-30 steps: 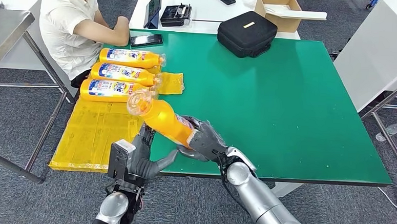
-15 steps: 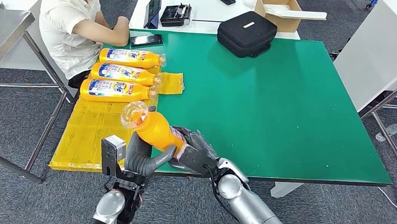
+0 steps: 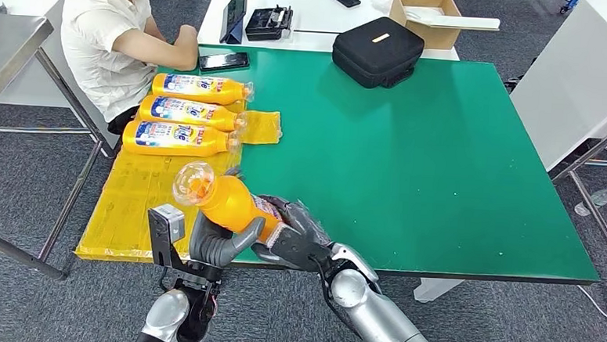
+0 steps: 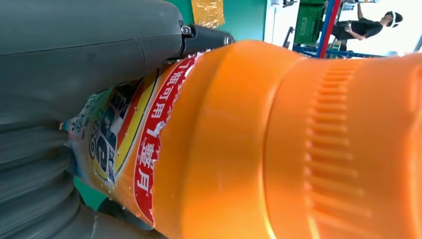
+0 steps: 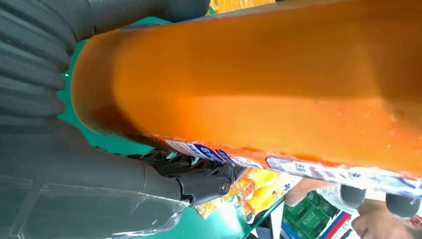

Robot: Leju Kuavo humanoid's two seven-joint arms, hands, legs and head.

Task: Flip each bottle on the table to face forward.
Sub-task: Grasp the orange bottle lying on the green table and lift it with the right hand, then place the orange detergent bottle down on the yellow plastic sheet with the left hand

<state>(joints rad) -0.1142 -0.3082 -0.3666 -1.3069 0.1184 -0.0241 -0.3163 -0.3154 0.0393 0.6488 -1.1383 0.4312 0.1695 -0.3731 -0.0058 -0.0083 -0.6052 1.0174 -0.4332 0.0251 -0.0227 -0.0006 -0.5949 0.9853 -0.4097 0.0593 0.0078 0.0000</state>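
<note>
Bottle (image 3: 224,200), red-banded Chinese label, held by both hands' fingers (image 3: 230,245).

My head camera looks down over the green table (image 3: 441,170); both my wrist cameras press close against the same orange bottle (image 4: 278,144).

Bright, even light from overhead, soft shadows; both wrist views look blurred, perhaps from closeness.

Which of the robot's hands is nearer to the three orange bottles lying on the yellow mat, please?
Left. The left hand is directly below the three orange bottles; the right hand is farther right on the held bottle's base.
</note>
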